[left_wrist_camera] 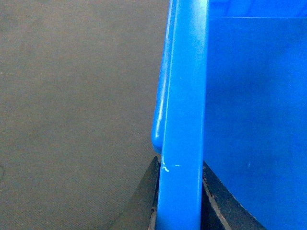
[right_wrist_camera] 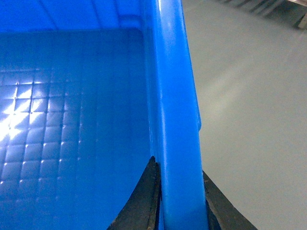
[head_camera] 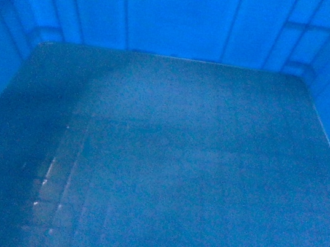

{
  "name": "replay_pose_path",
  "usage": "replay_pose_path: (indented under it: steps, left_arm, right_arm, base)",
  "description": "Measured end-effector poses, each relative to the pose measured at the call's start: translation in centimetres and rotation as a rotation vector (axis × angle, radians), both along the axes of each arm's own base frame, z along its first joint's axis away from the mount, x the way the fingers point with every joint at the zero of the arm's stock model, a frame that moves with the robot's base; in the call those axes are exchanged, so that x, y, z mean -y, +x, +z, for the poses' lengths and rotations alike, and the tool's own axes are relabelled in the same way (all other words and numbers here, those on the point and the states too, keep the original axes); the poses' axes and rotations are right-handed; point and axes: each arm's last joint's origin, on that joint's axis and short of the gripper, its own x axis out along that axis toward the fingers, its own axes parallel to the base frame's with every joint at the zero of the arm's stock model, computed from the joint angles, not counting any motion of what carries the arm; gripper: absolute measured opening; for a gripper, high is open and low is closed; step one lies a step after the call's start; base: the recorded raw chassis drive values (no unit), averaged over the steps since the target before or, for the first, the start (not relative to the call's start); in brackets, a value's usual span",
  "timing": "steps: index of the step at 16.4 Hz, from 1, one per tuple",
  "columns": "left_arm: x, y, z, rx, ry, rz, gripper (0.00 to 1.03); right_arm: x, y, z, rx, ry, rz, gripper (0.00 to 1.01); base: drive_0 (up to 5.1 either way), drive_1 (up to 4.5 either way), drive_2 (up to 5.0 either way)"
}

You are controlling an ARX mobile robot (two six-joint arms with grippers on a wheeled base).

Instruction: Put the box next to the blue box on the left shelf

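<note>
Black fingers (right_wrist_camera: 144, 201) of the right gripper (right_wrist_camera: 180, 203) clamp the box (head_camera: 159, 160) rim. Left gripper (left_wrist_camera: 180, 201) clamps the opposite rim, so 2 arms can carry it level

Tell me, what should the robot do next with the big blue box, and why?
Probably keep both grips and carry the box onward. Left jaws clamp one rim, right jaws the opposite rim; only floor shows beside it, no shelf.
</note>
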Motion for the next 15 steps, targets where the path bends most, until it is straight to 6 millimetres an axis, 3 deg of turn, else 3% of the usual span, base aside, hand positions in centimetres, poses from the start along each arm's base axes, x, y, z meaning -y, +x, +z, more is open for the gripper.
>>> replay_pose_path:
  steps: [15]
  left_arm:
    - [0.00,0.00,0.01,0.001,0.000,0.000,0.14]
  right_arm:
    - [0.00,0.00,0.00,0.000,0.000,0.000,0.12]
  base:
    - [-1.5,-1.51,-1.5]
